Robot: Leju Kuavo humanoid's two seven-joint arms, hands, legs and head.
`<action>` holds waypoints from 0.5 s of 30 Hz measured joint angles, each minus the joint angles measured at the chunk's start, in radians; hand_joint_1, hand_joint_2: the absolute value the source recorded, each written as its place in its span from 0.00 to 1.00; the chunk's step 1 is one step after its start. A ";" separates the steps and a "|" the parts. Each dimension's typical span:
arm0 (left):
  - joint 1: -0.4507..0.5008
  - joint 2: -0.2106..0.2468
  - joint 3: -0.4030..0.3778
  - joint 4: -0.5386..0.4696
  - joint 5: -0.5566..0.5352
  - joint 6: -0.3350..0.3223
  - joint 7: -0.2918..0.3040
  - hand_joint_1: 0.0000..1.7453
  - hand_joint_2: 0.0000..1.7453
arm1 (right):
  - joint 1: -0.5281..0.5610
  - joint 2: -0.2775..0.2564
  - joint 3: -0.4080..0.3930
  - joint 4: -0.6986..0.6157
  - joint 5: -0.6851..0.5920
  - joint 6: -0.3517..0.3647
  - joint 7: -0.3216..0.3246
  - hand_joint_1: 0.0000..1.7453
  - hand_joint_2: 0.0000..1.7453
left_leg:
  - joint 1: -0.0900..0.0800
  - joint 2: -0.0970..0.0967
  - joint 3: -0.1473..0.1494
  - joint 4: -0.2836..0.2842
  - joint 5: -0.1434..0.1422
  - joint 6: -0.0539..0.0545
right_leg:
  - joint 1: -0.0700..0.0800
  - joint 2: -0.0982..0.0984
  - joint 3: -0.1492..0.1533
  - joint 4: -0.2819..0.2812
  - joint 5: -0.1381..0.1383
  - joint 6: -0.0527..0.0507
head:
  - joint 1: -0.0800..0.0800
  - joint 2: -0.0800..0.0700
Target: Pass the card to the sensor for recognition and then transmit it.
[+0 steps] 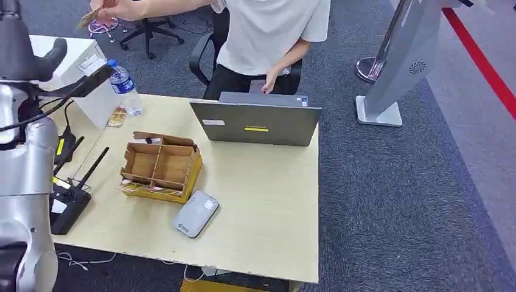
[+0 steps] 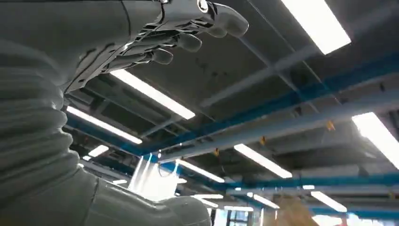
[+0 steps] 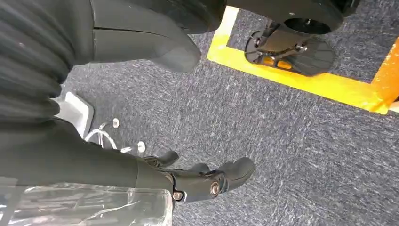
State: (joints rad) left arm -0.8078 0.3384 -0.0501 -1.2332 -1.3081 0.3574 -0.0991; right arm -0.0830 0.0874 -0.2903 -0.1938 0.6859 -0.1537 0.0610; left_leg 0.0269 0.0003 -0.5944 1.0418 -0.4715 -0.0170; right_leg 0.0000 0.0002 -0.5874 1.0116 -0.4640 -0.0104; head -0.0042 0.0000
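A person's hand [image 1: 125, 8] at the far left holds a brownish card [image 1: 89, 17]. My left hand [image 1: 30, 56] is raised at the left edge, below and left of the card and apart from it. The left wrist view shows that left hand [image 2: 179, 35] against the ceiling, fingers apart and holding nothing. The grey-white sensor [image 1: 195, 213] lies on the table in front of the cardboard box. My right hand [image 3: 207, 181] hangs over the carpet, its fingers loose and holding nothing.
A divided cardboard box [image 1: 161, 168] sits mid-table, a grey laptop [image 1: 255, 122] behind it, a water bottle [image 1: 125, 87] at the back left, and a black router [image 1: 69, 201] at the left edge. The person sits on a chair behind the wooden table [image 1: 268, 207]. A white stand [image 1: 398, 67] rises at the right.
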 joint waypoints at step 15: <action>-0.103 0.002 -0.180 0.164 0.065 -0.077 0.064 1.00 1.00 | 0.017 0.000 -0.002 0.000 0.027 -0.002 -0.002 0.00 1.00 | 0.000 0.001 -0.001 -0.001 0.000 0.000 | 0.000 0.002 -0.001 0.000 0.000 0.000 | 0.000 0.000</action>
State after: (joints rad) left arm -0.9104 0.3407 -0.2300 -1.0693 -1.2436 0.2807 -0.0351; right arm -0.0663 0.0874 -0.2918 -0.1938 0.7134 -0.1553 0.0587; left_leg 0.0269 0.0018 -0.5958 1.0412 -0.4718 -0.0173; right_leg 0.0000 0.0022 -0.5887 1.0117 -0.4641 -0.0105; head -0.0038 0.0000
